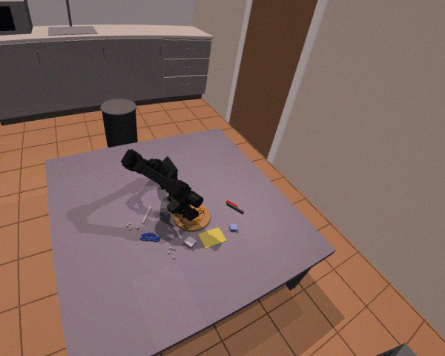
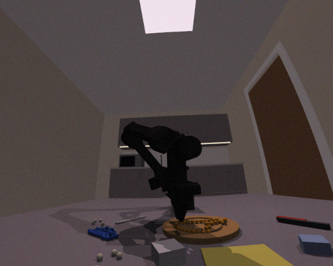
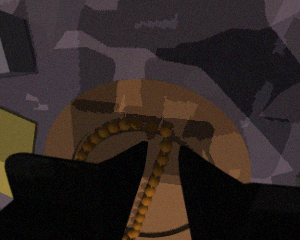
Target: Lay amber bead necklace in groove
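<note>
The round wooden bead board [image 1: 192, 228] [image 2: 230, 232] [image 3: 232, 145] lies on the table. The amber bead necklace [image 2: 208, 226] [image 3: 150, 191] lies on it. In the wrist view one part curves along the upper left of the ring groove, bends sharply near the fingertips, and runs as a strand across the board's middle. In the exterior view some beads are bunched at the right, reaching the board's rim. My gripper [image 2: 181, 219] [image 3: 163, 149] points down low over the board, its fingers partly open and holding nothing. The strand shows in the gap between them; the fingers hide part of the necklace.
A blue bead bunch [image 1: 150, 236] [image 2: 103, 233], loose pale beads, a pale stick [image 1: 146, 214] and a white block [image 1: 190, 242] [image 2: 168, 251] surround the board. A yellow sheet [image 1: 212, 237], a blue block [image 1: 233, 227] and a red-black pen [image 1: 235, 207] are on its other side.
</note>
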Motion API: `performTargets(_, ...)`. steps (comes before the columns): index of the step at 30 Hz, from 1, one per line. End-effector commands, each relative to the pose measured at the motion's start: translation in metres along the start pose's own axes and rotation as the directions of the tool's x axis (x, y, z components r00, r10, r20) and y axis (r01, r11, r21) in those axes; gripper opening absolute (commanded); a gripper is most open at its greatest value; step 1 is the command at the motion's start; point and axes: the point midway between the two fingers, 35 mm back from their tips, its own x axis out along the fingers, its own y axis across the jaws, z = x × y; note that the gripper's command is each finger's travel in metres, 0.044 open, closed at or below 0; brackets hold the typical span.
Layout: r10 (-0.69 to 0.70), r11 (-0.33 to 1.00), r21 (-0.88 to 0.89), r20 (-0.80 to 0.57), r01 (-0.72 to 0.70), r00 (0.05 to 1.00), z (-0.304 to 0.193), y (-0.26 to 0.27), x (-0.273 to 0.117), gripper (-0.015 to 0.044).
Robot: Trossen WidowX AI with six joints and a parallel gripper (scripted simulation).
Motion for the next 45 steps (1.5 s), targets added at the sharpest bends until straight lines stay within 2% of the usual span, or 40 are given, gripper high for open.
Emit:
performTargets(1, -0.006, 1.000, -0.013, 0.004, 0.006, 1.000, -0.0004, -0.0021, 0.0081, 0.0120)
performTargets(6, -0.006, 1.000, -0.013, 0.005, 0.006, 1.000, -0.0004, -0.0022, 0.0092, 0.0120)
performTargets(11, -0.004, 1.000, -0.004, 0.001, 0.004, 1.000, -0.0002, -0.0010, 0.0067, 0.0000)
performTargets(45, -0.004, 1.000, -0.004, 0.001, 0.004, 1.000, -0.0002, -0.0010, 0.0067, 0.0000)
